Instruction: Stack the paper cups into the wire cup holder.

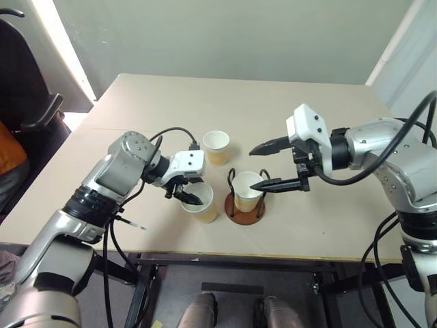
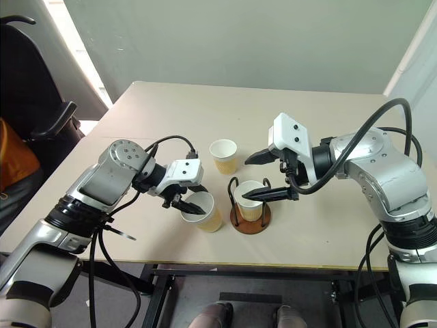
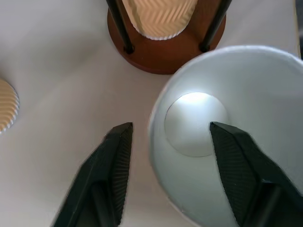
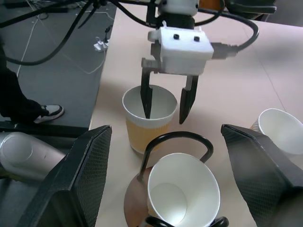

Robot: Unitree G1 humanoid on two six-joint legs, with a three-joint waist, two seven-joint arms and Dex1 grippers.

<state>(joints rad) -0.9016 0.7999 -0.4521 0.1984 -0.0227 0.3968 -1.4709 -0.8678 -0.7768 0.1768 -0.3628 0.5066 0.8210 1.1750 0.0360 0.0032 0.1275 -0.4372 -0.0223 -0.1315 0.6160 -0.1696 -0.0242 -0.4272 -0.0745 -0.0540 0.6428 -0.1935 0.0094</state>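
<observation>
Left gripper (image 4: 165, 113) straddles the tan paper cup's (image 1: 203, 208) rim, jaws unclosed, at nine o'clock of the brown-based wire holder (image 1: 245, 208); right gripper (image 1: 261, 166) jaws spread.

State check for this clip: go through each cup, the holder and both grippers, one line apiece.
Tan paper cup in holder: upright, seated inside the wire loops.
Tan paper cup by left gripper: upright on table, one finger inside, one outside its rim.
Far tan paper cup: upright, alone, untouched.
Black-wire cup holder with reddish-brown disc base: upright, holding one cup.
Left gripper: open, straddling the cup wall.
Right gripper: open, empty, over the holder.
</observation>
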